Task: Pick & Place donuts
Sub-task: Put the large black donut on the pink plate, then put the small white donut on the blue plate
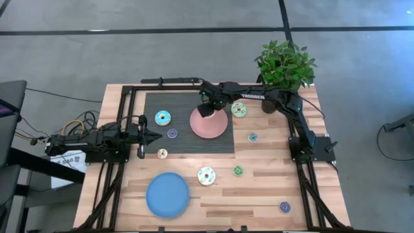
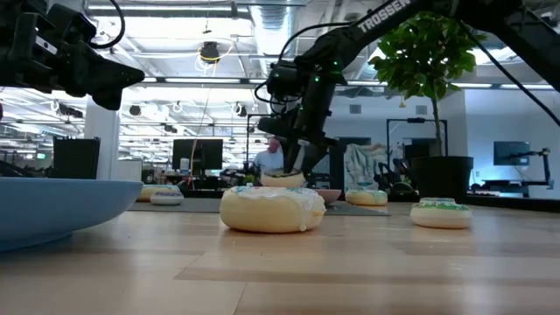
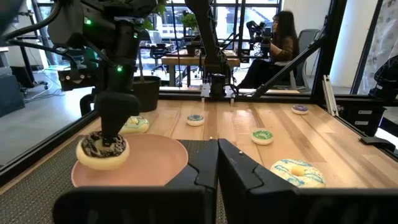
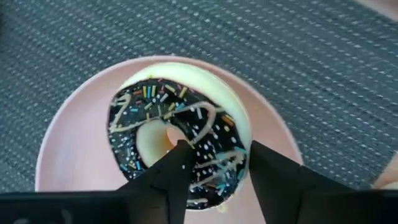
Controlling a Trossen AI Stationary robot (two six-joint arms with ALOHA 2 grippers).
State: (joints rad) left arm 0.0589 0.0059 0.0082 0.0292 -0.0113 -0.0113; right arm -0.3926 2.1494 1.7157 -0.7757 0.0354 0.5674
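A brown-iced donut with coloured sprinkles sits over the round pink plate, near its rim on the right side of the table mat. My right gripper comes down on it from above and straddles its ring; the high view shows the gripper over the pink plate. Other donuts lie loose: light blue, small purple, small cream. My left gripper waits shut, level, at the table's left. My right gripper has the brown donut's ring wall between its fingers, one finger in the hole and the other outside. The fingers point steeply down. The donut lies about level at the plate; whether it rests on it, I cannot tell.
A blue plate lies near the front left. More donuts lie on the wood: white and teal, green, green and white. A potted plant stands at the far right corner. A dark mat covers the far middle.
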